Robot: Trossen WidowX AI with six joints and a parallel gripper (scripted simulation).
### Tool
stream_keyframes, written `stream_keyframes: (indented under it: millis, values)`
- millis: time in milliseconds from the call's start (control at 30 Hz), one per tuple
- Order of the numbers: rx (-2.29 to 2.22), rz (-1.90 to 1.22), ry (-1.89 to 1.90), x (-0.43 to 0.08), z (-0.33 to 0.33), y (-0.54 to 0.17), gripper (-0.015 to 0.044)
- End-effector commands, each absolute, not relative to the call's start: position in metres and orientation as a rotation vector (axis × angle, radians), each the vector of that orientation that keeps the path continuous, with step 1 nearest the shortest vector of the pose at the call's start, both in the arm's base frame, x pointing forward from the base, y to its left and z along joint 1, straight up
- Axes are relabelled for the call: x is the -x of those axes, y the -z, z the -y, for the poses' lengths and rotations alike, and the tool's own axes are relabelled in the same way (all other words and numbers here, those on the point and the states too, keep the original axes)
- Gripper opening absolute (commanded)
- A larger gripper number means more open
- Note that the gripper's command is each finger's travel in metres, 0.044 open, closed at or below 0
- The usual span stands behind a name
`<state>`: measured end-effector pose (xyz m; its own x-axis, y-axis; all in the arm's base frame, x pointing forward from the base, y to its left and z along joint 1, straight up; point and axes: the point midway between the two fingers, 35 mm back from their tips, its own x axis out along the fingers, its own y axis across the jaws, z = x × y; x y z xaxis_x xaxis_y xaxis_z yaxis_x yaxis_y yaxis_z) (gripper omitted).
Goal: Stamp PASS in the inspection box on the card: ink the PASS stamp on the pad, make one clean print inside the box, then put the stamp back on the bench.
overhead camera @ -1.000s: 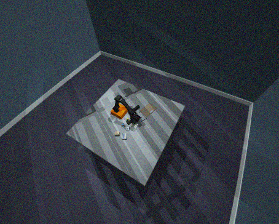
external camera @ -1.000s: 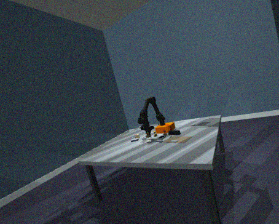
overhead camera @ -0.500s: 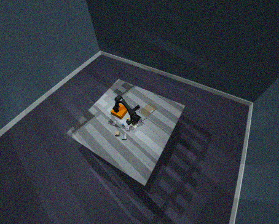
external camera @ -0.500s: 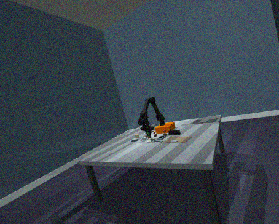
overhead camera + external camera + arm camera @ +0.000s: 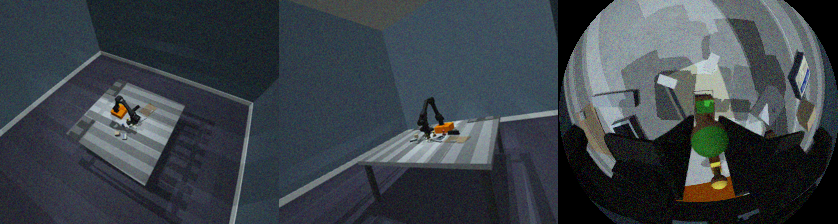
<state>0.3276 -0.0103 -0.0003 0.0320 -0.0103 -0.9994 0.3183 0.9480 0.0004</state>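
My gripper (image 5: 706,120) (image 5: 428,134) is shut on a green-knobbed stamp (image 5: 709,141), held upright with its block pointing down. The stamp is over the near part of a cream card (image 5: 717,89); the fingers flank its handle. A thin box outline shows just beyond the block, partly hidden by it. I cannot tell whether the stamp's face touches the card, and no print is readable. A dark, pale-rimmed case (image 5: 627,129) (image 5: 440,138), which looks like the ink pad, lies left of the gripper in the wrist view.
A yellow-knobbed stamp (image 5: 719,182) stands near the orange base (image 5: 703,194) (image 5: 118,112) (image 5: 444,127). A red-knobbed one (image 5: 444,131) stands beside it. A blue-striped item (image 5: 802,76) (image 5: 124,136) and a tan block (image 5: 806,116) (image 5: 117,133) lie right. A brown board (image 5: 594,129) (image 5: 148,110) lies left.
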Motion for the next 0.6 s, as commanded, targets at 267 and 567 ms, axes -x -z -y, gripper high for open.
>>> stream_keyframes:
  millis: [267, 567]
  values:
    - [-0.24, -1.523, 0.256, -0.3262, 0.0108, 0.0089, 0.0]
    - [-0.24, -1.523, 0.256, -0.3262, 0.0108, 0.0095, 0.0]
